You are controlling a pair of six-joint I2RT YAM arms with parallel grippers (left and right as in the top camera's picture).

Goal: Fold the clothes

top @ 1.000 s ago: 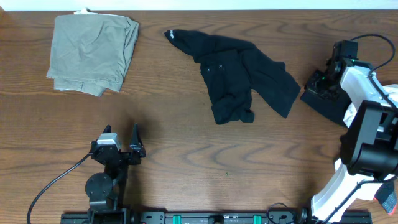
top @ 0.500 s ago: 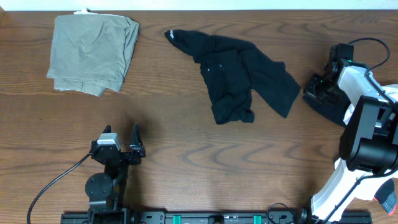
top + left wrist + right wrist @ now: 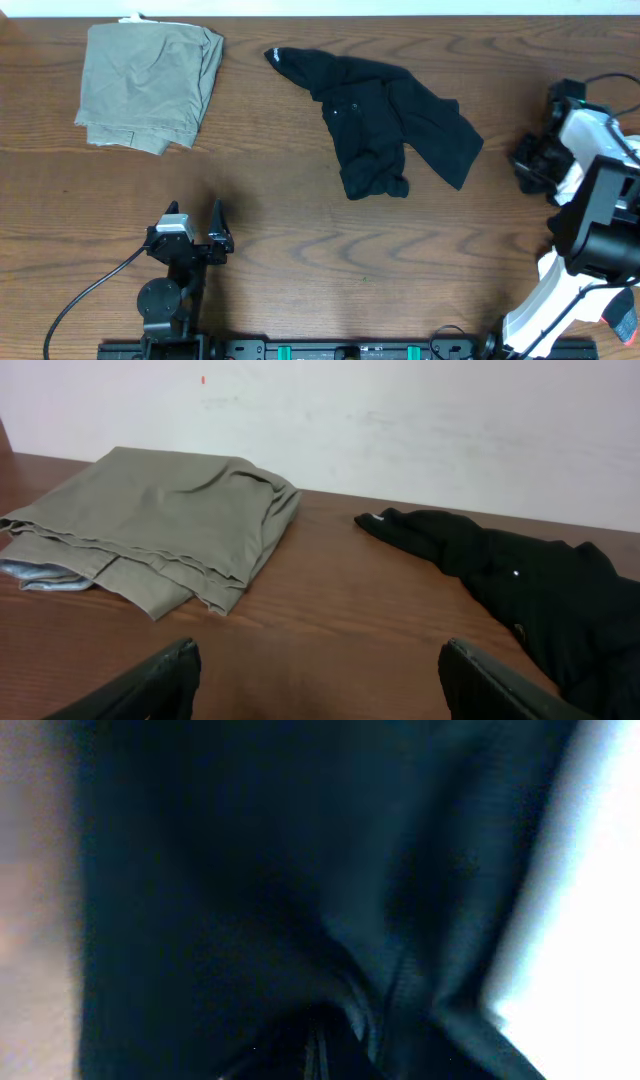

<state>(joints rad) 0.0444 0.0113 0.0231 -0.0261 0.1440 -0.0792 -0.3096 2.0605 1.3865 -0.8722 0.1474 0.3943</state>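
- I see a dark brown wooden table point(image 3: 300, 250) filling the overhead view, with its grain running side to side in long waves.
- Behind its far edge, my left wrist view shows a plain, pale wall point(image 3: 420, 430).
- There is a tiny red mark point(image 3: 203, 379) high on that wall.
- The light looks soft and even to me, and shadows on the wood are faint.

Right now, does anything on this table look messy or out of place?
Yes. The black garment lies crumpled and twisted in the middle, unlike the neatly folded khaki garment at far left. More black fabric is bunched in the right gripper.
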